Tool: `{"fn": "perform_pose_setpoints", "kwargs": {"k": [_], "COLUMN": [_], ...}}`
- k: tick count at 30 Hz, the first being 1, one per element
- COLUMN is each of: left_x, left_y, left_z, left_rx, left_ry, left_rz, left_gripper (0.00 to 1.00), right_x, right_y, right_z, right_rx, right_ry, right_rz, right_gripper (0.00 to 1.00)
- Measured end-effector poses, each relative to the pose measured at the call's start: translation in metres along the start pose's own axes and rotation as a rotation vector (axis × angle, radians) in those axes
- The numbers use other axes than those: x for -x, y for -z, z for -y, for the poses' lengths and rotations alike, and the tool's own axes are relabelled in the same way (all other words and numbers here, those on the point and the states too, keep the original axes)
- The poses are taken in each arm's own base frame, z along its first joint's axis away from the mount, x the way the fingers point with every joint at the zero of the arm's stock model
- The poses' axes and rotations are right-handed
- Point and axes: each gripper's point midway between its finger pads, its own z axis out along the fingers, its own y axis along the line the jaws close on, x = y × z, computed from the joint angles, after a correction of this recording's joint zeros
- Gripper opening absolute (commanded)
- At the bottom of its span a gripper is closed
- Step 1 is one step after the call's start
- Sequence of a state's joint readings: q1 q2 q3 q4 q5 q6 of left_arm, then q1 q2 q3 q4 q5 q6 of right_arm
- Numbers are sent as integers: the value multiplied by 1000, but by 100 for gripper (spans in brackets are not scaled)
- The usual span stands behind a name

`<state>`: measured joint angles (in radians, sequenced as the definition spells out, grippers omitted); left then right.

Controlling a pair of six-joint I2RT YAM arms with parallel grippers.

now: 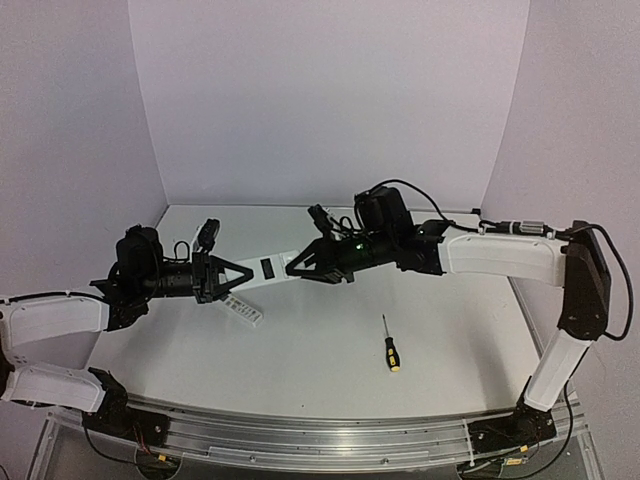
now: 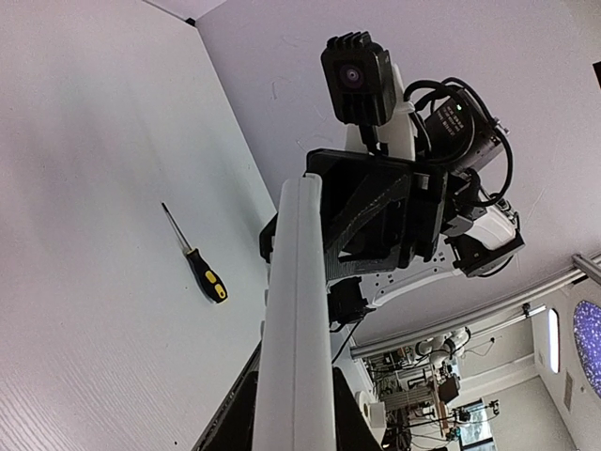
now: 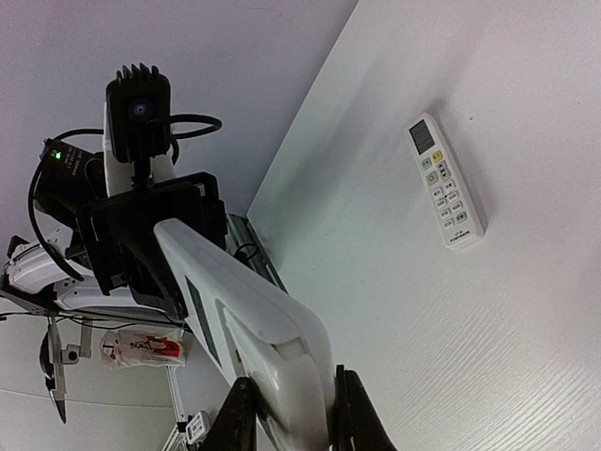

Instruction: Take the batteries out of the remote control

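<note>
Left gripper (image 1: 238, 276) pinches one end of the white remote (image 2: 293, 329), and right gripper (image 1: 296, 267) pinches the other, holding it in the air. A dark slot (image 1: 267, 268) shows mid-remote. The batteries are unseen, probably inside, between the fingers. Judged step: opening it up. Next, one gripper must let go and pick them out. A screwdriver (image 1: 390, 347) lies right of the remote.

We see the left arm (image 1: 55, 320) and the right arm (image 1: 500, 257), both with smooth white shells and black joints. Black cables (image 1: 420, 190) loop above the wrists. The left gripper (image 1: 245, 275) and the right gripper (image 1: 295, 268) are black triangular frames. A small green light (image 1: 358, 240) glows on the right wrist.
</note>
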<state>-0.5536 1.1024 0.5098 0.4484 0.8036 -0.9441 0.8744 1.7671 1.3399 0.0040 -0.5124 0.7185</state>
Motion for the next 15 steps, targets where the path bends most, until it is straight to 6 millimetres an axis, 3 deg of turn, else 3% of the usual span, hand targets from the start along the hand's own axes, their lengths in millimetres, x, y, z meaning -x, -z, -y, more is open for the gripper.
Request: {"fn": "perform_pose_setpoints", "kwargs": {"k": [15], "left_x": [-6], "left_y": [0], "left_z": [-1], "left_rx": [2], "left_ry": [-7], "left_rz": [-25], "left_gripper": [0], "right_x": [-6], "right_y": [2], "right_z": [5], "right_rx": [-44], "right_ry": [11], "right_rz": [3], "right_gripper": [25]}}
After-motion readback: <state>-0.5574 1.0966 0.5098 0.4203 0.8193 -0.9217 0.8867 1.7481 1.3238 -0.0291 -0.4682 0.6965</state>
